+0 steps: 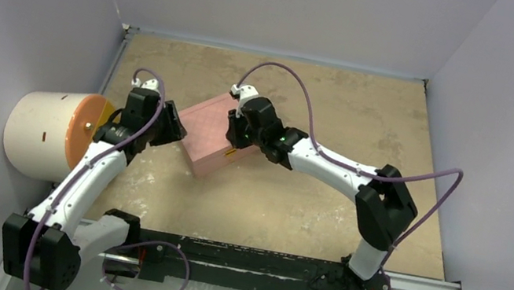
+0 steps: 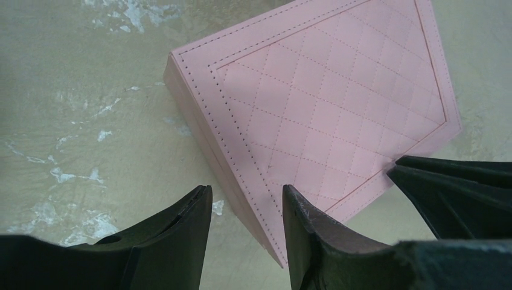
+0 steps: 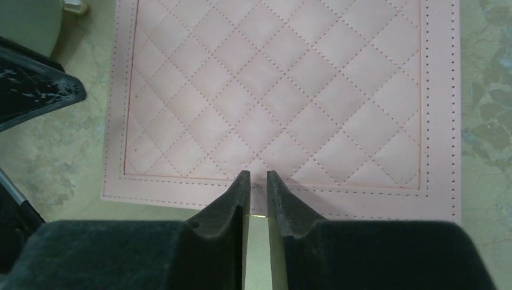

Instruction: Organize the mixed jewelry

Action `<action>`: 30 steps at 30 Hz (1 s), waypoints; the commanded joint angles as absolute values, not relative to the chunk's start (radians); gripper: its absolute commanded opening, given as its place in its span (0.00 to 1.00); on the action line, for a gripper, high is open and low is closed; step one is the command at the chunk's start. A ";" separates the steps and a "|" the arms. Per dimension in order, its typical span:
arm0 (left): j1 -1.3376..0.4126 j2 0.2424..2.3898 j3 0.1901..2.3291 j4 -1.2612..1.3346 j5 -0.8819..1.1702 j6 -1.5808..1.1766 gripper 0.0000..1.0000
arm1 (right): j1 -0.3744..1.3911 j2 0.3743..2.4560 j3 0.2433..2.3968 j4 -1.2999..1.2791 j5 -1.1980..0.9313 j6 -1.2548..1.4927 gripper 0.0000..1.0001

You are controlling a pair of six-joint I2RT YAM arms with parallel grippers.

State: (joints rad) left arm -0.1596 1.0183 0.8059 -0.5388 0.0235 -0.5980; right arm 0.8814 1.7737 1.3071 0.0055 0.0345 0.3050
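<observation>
The mixed jewelry is out of view. A pink quilted box (image 1: 204, 134) lies closed on the table, lid (image 3: 272, 90) facing up. My left gripper (image 2: 247, 192) stands open at the box's left corner. One of its fingers is over the lid and the other over the table beside the box's wall (image 2: 199, 130). My right gripper (image 3: 258, 175) is at the front edge of the lid, jaws a narrow slit apart. A thin gold glint (image 3: 258, 214) spans that slit at the lid's edge. Whether the fingers touch it does not show.
A white cylinder with an orange face (image 1: 48, 132) lies against the left wall, close behind the left arm. Grey walls close in the tan table (image 1: 323, 204) at the back and both sides. Black rails (image 1: 257, 261) run along the near edge.
</observation>
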 commanded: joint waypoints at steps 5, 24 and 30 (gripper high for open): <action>-0.163 0.958 0.805 -0.478 0.041 -0.570 0.46 | 0.894 1.792 1.397 -0.057 0.038 0.279 0.01; -0.165 0.959 0.795 -0.468 0.074 -0.574 0.46 | 0.920 1.844 1.336 -0.105 0.081 0.314 0.00; -0.164 0.968 0.795 -0.464 0.086 -0.574 0.46 | 0.922 1.868 1.269 -0.117 0.114 0.328 0.00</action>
